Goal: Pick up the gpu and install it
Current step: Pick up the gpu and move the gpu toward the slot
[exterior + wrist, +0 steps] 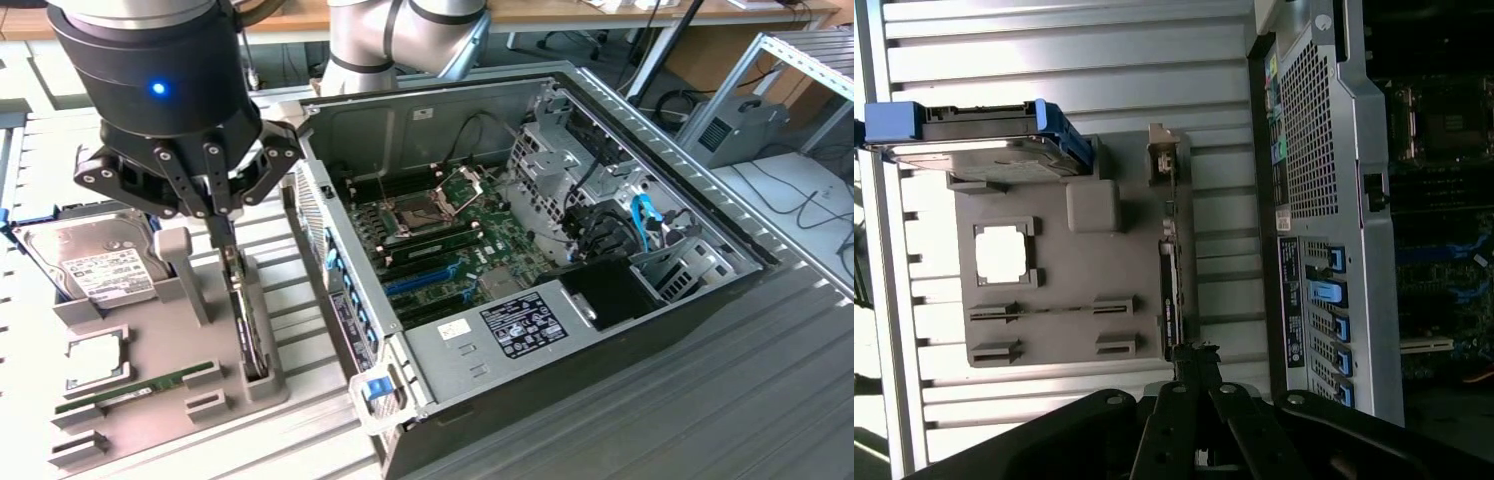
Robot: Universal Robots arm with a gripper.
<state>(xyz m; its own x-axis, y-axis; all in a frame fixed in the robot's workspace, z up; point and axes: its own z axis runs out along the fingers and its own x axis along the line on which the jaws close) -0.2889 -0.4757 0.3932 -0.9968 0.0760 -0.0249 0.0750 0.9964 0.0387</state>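
The gpu (244,320) is a long thin dark card standing on edge in a slot of the grey holder (160,400); in the wrist view the gpu (1168,270) runs as a narrow dark strip with its silver bracket at one end. My gripper (220,240) hangs over the card with its fingers shut together. The wrist view puts my gripper (1194,352) over the card. I cannot tell whether the fingers touch or pinch it. The card still sits in the holder.
The holder also carries a silver hard drive (100,265), a square chip (87,360) and a green memory stick (134,390). The open computer case (340,330) stands close on the exterior view's right, its motherboard with blue slots (420,282) exposed.
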